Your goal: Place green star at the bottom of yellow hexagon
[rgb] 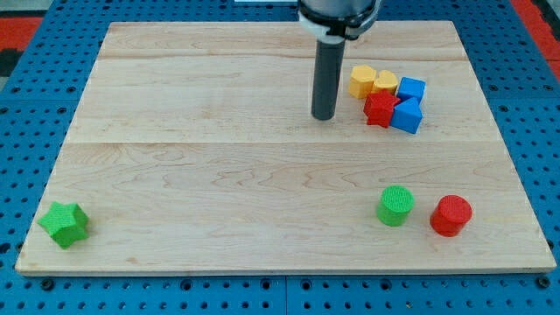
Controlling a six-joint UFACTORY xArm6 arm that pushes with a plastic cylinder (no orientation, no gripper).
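Note:
The green star [65,223] lies at the board's bottom left corner. The yellow hexagon [362,80] sits at the upper right, at the left end of a tight cluster. My tip [324,116] moves low over the board just left of that cluster, below and left of the yellow hexagon, touching no block. The green star is far from my tip, across the board to the lower left.
The cluster also holds a second yellow block [386,82], a red star [380,109], a blue cube and a blue triangle [410,88] [407,115]. A green cylinder [395,206] and a red cylinder [451,215] stand at the lower right. The wooden board [219,157] lies on a blue pegboard.

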